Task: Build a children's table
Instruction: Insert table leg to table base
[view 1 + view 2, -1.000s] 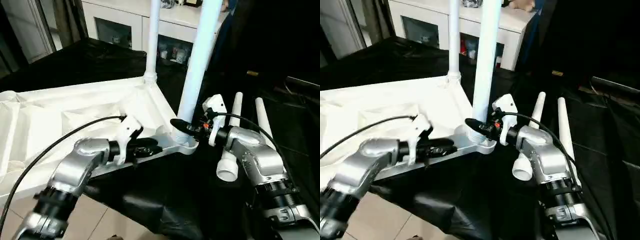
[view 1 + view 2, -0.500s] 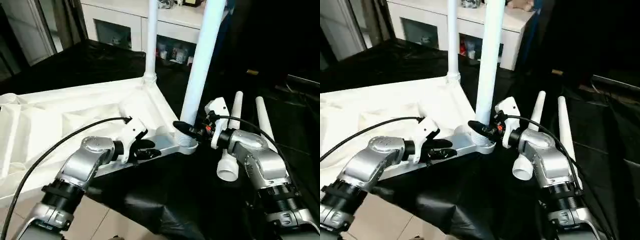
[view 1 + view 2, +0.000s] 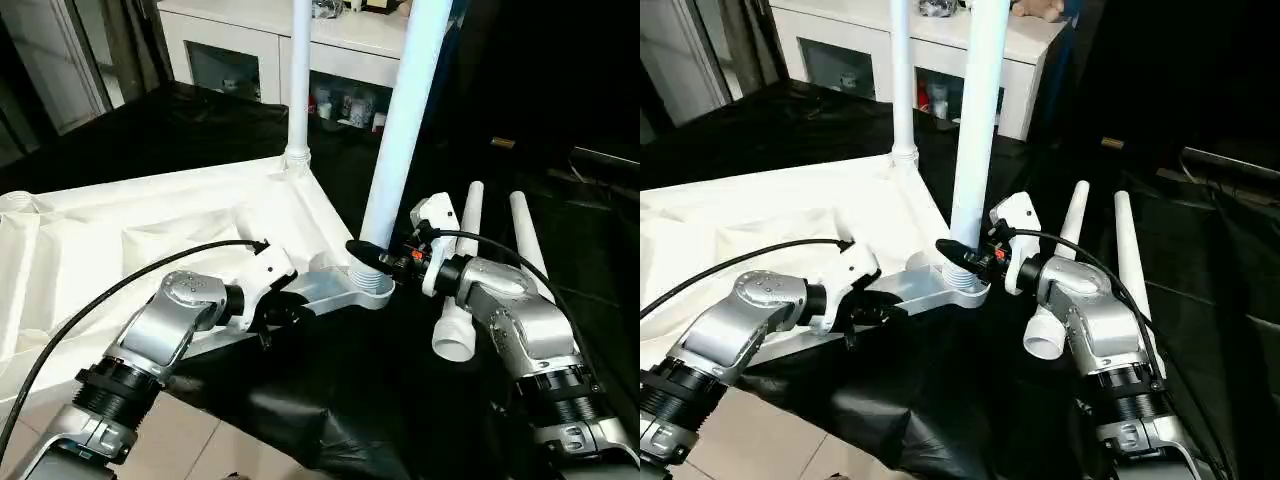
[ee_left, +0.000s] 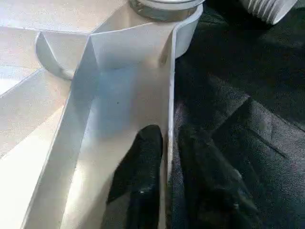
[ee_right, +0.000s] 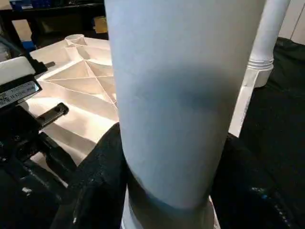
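A: Nearest us, what is the left gripper (image 4: 164, 191) doing?

B: In the left wrist view its two black fingers (image 4: 143, 181) straddle the rim of the upturned tabletop (image 3: 150, 225), one inside the wall, one outside on the black cloth (image 3: 330, 400). They are still closing on that rim, so I can't tell how firm the hold will be.

A: And the right gripper (image 3: 368, 256)?

B: It is clasped around the near leg (image 3: 400, 130), low down, just above the corner socket (image 3: 372, 285). The right wrist view has the tube sitting between its dark fingers.

A: Where does the children's table stand overall?

B: Upside down on the cloth, ribbed underside up. The near leg and the far leg (image 3: 298, 70) stand in their corners. Two loose legs (image 3: 500, 260) lie on the cloth beside the right forearm. I'd judge it half built.

A: What could go wrong?

B: The near corner looks to lie well in from the cloth's edge, but if the left gripper slips off the thin rim, the top could swivel while the leg is twisted, leaving it askew in the socket. The right forearm is also close to the loose legs and could roll them away.

A: Behind that?

B: A white cabinet (image 3: 250, 50) with glass fronts.
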Tool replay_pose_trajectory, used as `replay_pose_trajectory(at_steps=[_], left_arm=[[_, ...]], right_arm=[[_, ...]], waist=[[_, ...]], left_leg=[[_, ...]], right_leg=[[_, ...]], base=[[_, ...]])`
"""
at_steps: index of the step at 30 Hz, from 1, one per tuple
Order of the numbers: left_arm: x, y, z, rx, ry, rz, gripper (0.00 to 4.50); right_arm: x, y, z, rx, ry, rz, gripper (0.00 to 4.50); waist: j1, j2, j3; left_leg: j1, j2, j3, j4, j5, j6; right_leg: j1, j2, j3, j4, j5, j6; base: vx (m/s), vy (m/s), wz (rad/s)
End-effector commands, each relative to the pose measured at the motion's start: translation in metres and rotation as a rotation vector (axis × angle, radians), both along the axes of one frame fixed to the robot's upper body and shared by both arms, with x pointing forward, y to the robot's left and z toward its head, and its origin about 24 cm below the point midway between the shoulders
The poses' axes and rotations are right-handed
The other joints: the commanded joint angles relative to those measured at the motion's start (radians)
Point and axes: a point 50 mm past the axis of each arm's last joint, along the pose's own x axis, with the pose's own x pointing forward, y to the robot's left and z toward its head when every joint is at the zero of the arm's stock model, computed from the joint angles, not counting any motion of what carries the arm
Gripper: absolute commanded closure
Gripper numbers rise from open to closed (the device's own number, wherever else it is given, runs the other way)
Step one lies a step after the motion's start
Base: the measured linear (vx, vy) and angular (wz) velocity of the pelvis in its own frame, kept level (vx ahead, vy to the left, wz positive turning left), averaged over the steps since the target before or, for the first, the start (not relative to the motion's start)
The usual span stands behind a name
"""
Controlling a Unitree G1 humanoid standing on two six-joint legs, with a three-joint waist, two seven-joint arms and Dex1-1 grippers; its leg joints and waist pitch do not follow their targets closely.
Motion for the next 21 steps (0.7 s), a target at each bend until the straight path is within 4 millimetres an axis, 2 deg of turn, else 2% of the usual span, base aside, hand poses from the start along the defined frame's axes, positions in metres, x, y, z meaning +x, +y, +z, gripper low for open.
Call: replay_pose_trajectory(at_steps=[1,4,6,7,11,13,14,15,16,17,19,20,21], left_arm=[[0.003,0.001,-0.003,0.024,0.012,0.011,4.11],[0.003,0.001,-0.002,0.023,0.012,0.011,4.24],[0.005,0.001,-0.001,-0.006,0.012,0.026,4.39],[0.006,0.0,0.0,-0.019,0.011,0.032,4.46],[0.005,0.0,0.0,-0.073,-0.017,-0.01,4.46],[0.002,0.007,-0.005,-0.054,-0.023,-0.029,4.46],[0.001,0.009,-0.007,-0.046,-0.023,-0.032,4.46],[0.0,0.012,-0.007,-0.043,-0.03,-0.04,4.46],[-0.002,0.014,-0.007,-0.043,-0.034,-0.048,4.5],[-0.004,0.018,-0.006,-0.053,-0.044,-0.054,4.5],[-0.005,0.021,-0.004,-0.066,-0.049,-0.05,4.5],[-0.006,0.023,-0.004,-0.066,-0.05,-0.047,4.5],[-0.006,0.024,-0.004,-0.065,-0.051,-0.046,4.5]], right_arm=[[0.001,-0.005,0.006,0.001,-0.031,-0.023,2.58],[0.001,-0.005,0.006,0.001,-0.031,-0.023,2.58],[0.001,-0.005,0.006,0.001,-0.031,-0.022,2.58],[0.001,-0.005,0.006,0.0,-0.03,-0.022,2.58],[0.001,-0.005,0.005,-0.003,-0.028,-0.019,2.58],[0.001,-0.005,0.006,-0.004,-0.026,-0.012,2.58],[0.001,-0.005,0.006,-0.004,-0.026,-0.011,2.58],[0.001,-0.005,0.006,0.002,-0.018,-0.004,2.58],[0.001,-0.005,0.006,0.006,-0.011,0.002,2.59],[0.001,-0.005,0.006,0.002,-0.001,0.005,2.59],[0.001,-0.007,0.005,-0.005,0.009,0.004,2.59],[0.001,-0.007,0.005,-0.007,0.016,0.006,2.59],[0.002,-0.007,0.004,-0.007,0.022,0.009,2.59]], waist=[[0.001,0.016,-0.069],[0.001,0.017,-0.068],[0.0,0.021,-0.067],[0.001,0.019,-0.067],[0.002,0.021,-0.067],[0.003,0.02,-0.068],[0.002,0.019,-0.068],[0.002,0.013,-0.068],[0.003,0.015,-0.069],[0.001,0.005,-0.068],[0.002,0.012,-0.07],[0.001,0.006,-0.07],[0.0,0.007,-0.069]], left_leg=[[-0.002,0.024,-0.003,-0.084,-0.168,0.005],[-0.003,0.024,-0.003,-0.084,-0.179,0.004],[-0.003,0.023,-0.004,-0.085,-0.182,0.005],[-0.002,0.022,-0.003,-0.084,-0.183,0.006],[-0.004,0.022,-0.004,-0.085,-0.173,0.014],[-0.007,0.02,-0.004,-0.084,-0.169,0.02],[-0.006,0.02,-0.003,-0.084,-0.169,0.02],[-0.007,0.019,-0.002,-0.083,-0.163,0.023],[-0.006,0.019,-0.003,-0.084,-0.154,0.025],[-0.009,0.019,-0.002,-0.086,-0.146,0.028],[-0.005,0.02,0.0,-0.085,-0.128,0.03],[-0.006,0.02,0.0,-0.085,-0.125,0.032],[-0.009,0.021,-0.001,-0.087,-0.121,0.033]], right_leg=[[0.07,-0.074,0.047,-0.082,-0.341,-0.133],[0.07,-0.074,0.046,-0.086,-0.373,-0.124],[0.069,-0.073,0.045,-0.089,-0.396,-0.114],[0.068,-0.073,0.045,-0.091,-0.407,-0.109],[0.068,-0.074,0.045,-0.092,-0.411,-0.103],[0.068,-0.074,0.045,-0.094,-0.429,-0.089],[0.068,-0.074,0.045,-0.095,-0.435,-0.086],[0.069,-0.075,0.045,-0.097,-0.454,-0.076],[0.067,-0.076,0.045,-0.096,-0.465,-0.07],[0.069,-0.076,0.044,-0.098,-0.477,-0.061],[0.065,-0.074,0.045,-0.097,-0.467,-0.062],[0.066,-0.074,0.045,-0.095,-0.461,-0.062],[0.067,-0.075,0.044,-0.092,-0.452,-0.067]], base=[[0.0,0.0,0.0],[0.0,0.0,0.0],[0.0,0.0,0.0],[0.0,0.0,0.0],[0.0,0.0,0.0],[0.0,0.0,0.0],[0.0,0.0,0.0],[0.0,0.0,0.0],[0.0,0.0,0.0],[0.0,0.0,0.0],[0.0,0.0,0.0],[0.0,0.0,0.0],[0.0,0.0,0.0]])
